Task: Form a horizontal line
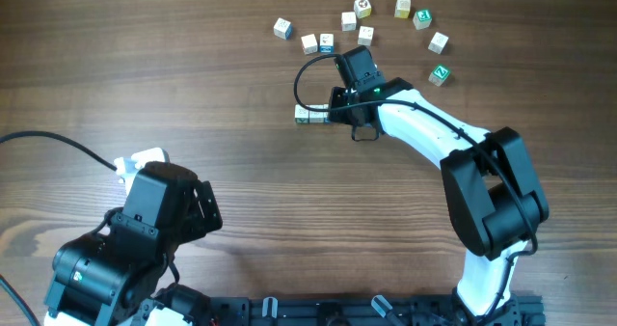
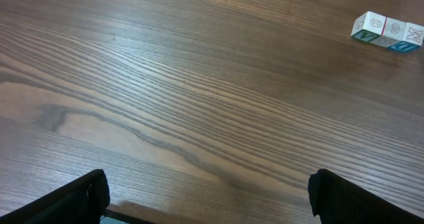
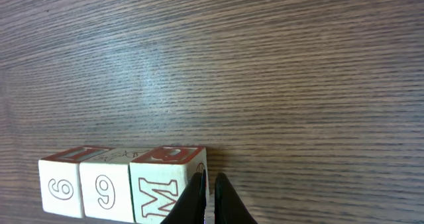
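Observation:
The horizontal line (image 1: 309,117) is a short row of three white letter cubes, edge to edge, left of my right gripper (image 1: 333,113). The right wrist view shows the horizontal line (image 3: 122,184) close up, its faces reading 6, 9 and M. There my right gripper (image 3: 210,199) is shut with nothing between its fingers, its tips right at the M cube's right-hand edge. In the left wrist view the horizontal line (image 2: 387,33) lies far off at the top right. My left gripper (image 2: 209,197) hangs open over bare wood, holding nothing, near the table's front left (image 1: 145,167).
Several loose cubes (image 1: 366,17) with yellow, green and red faces lie scattered at the back of the table, behind the right arm. A black cable (image 1: 58,145) runs in from the left edge. A dark rail (image 1: 366,312) lines the front edge.

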### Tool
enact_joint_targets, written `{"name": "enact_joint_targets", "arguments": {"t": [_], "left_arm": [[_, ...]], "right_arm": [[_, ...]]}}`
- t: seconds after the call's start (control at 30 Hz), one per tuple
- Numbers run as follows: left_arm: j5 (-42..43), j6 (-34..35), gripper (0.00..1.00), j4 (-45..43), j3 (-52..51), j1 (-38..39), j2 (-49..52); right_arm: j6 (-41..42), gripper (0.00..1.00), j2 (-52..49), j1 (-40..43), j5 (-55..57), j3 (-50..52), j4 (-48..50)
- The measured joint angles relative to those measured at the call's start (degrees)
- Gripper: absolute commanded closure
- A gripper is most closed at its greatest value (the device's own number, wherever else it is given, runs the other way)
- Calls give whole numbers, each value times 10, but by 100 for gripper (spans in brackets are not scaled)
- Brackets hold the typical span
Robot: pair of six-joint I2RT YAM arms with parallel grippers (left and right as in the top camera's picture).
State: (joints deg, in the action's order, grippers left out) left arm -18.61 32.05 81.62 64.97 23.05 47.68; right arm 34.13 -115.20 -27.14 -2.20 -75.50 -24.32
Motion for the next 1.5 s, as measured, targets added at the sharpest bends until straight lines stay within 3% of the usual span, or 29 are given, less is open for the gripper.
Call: {"name": "enact_joint_targets", "arguments": {"t": [0.63, 0.83, 1.17, 1.5], "left_arm": [[0, 0, 0, 0, 0, 0, 0], [0, 0, 0, 0, 0, 0, 0], [0, 0, 0, 0, 0, 0, 0], [0, 0, 0, 0, 0, 0, 0]], "right_arm": [[16, 96, 33, 21, -2, 0, -48], [34, 95, 114, -1, -54, -4, 38], [57, 96, 52, -93, -76, -4, 171], [64, 95, -2, -121, -64, -4, 175]]}}
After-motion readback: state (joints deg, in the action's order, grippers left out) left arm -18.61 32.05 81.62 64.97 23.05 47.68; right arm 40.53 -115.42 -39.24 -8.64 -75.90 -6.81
